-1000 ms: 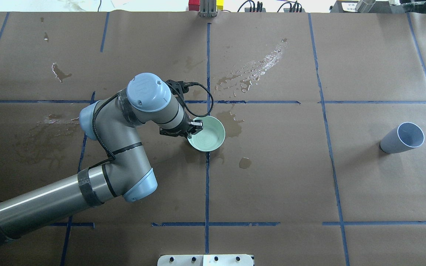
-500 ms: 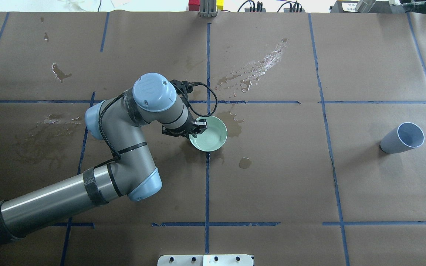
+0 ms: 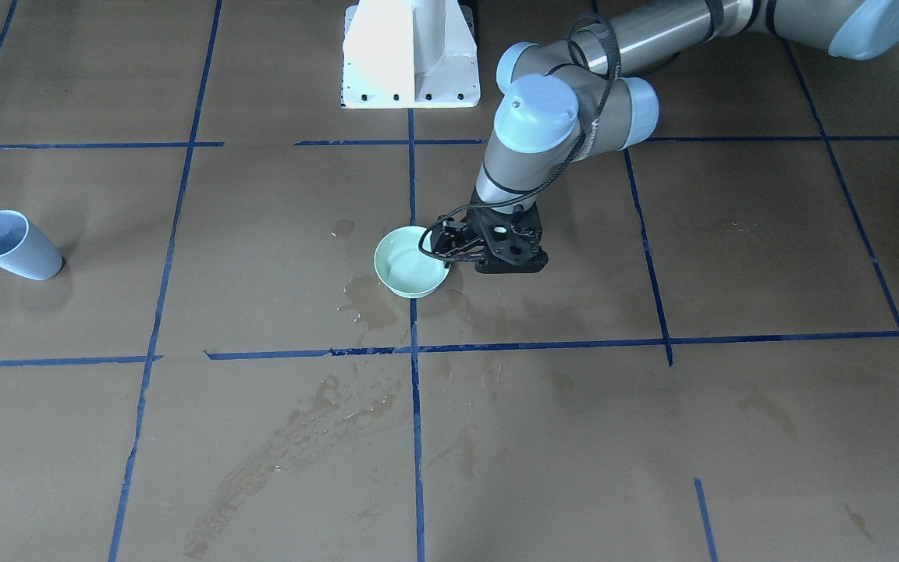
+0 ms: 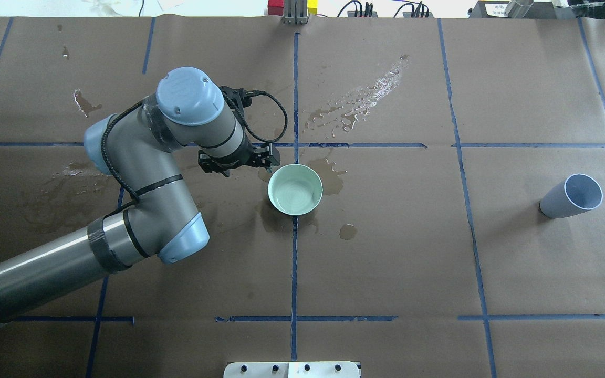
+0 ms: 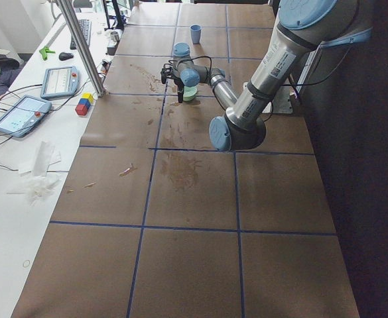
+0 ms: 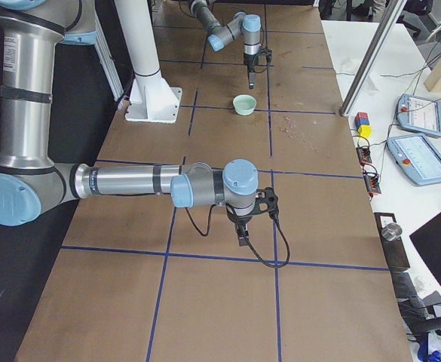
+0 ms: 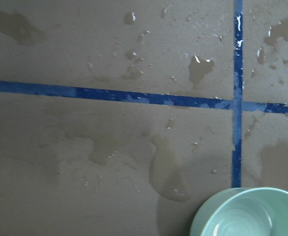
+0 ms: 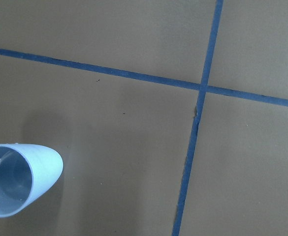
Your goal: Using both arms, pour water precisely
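Note:
A pale green bowl (image 4: pixel 295 190) stands on the brown paper at the table's middle; its inside has a faint glossy sheen, and I cannot tell how much water it holds. It also shows in the front view (image 3: pixel 410 263) and the left wrist view (image 7: pixel 247 216). My left gripper (image 4: pixel 270 159) hovers just beyond the bowl's far-left rim, open and empty, apart from the bowl. A light blue cup (image 4: pixel 570 197) stands far right, also in the right wrist view (image 8: pixel 18 179). My right gripper (image 6: pixel 241 238) points down and shows only in the right side view. It is open and empty.
Wet patches and puddles (image 4: pixel 357 102) lie on the paper around and beyond the bowl. Blue tape lines (image 4: pixel 294 262) cross the table. A white pedestal (image 3: pixel 410 55) stands at the robot's side. Tablets and coloured blocks (image 6: pixel 363 124) lie past the far edge.
My left gripper let go of the bowl's rim and moved away from it to the far left. The bowl stayed in place. The cup has not moved.

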Robot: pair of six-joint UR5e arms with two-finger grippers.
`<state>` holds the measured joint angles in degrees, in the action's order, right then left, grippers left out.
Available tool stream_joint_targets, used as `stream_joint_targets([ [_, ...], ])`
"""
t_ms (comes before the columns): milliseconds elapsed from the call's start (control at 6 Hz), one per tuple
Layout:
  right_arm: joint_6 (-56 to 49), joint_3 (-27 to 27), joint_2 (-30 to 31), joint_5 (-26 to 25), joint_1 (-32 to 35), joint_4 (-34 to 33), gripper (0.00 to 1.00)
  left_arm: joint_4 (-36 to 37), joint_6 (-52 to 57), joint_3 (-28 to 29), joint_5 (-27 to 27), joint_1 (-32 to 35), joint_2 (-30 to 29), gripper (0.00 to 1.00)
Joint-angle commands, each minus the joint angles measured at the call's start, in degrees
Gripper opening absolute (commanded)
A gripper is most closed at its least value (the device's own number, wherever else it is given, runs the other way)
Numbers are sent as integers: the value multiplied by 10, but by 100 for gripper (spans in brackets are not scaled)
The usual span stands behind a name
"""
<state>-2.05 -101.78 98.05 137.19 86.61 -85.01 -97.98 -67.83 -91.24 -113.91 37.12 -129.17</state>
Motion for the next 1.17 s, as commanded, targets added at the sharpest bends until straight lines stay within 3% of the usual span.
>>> stream_joint_targets([
  [0, 5, -10, 0, 3, 0, -1, 100, 81, 102, -102, -37, 58, 72, 100],
  [167, 60, -35, 0, 4, -13, -1, 100, 78, 154, -128, -56, 84, 110, 100],
  [667, 277, -168, 2, -1, -102, 0, 100, 74, 152, -128, -61, 84, 114, 100],
  [833, 347, -178, 13, -25, -141, 64, 100, 74, 148, -128, -61, 84, 114, 100],
  [1000, 444, -178, 51, -86, -206, 176, 100, 74, 146, -129, -61, 83, 112, 100],
])
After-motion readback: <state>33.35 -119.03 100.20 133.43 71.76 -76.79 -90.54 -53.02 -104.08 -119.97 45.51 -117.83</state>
